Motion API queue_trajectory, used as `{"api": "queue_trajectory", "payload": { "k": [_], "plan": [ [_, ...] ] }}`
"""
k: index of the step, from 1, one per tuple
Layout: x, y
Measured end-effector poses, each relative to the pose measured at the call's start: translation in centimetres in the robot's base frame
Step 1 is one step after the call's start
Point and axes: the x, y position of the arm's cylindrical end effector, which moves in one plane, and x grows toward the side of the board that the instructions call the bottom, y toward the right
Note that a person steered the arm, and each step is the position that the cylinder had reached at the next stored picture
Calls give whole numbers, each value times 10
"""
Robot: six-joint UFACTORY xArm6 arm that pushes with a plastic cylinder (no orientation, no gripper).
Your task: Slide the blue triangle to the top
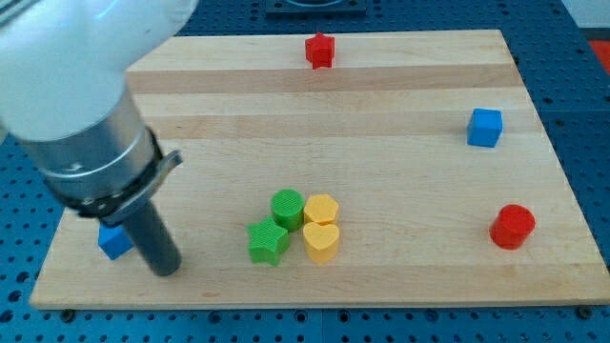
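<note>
The blue triangle [113, 241] sits near the board's bottom-left corner, partly hidden behind my rod, so only a blue wedge of it shows. My tip [166, 271] rests on the wooden board [381, 105] just to the view's right of that block and slightly below it, seemingly touching or nearly touching its side; the exact contact is hidden. There is no hand here: the rod holds nothing and can only push.

Judging by its look, the block is small, light, rigid plastic that should slide easily on the smooth wood. With slanted faces it is likely to spin or slip off if pushed off-centre, so the push should go squarely against its bottom edge, driving it toward the top edge.

Elsewhere, 4 blocks cluster near the bottom edge's middle: green cylinder [287, 208], green star [268, 242], yellow hexagon [321, 208], yellow heart [321, 242]. A red star [320, 50] stands by the top edge, a blue cube [484, 128] near the right edge, a red cylinder [513, 227] toward the bottom-right corner
</note>
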Motion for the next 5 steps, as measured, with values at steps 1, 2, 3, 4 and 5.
{"api": "queue_trajectory", "payload": {
  "k": [1, 2, 3, 4, 5],
  "plan": [
    [2, -29],
    [-5, -45],
    [-14, -60],
    [-25, -67],
    [-47, -67]
  ]
}}
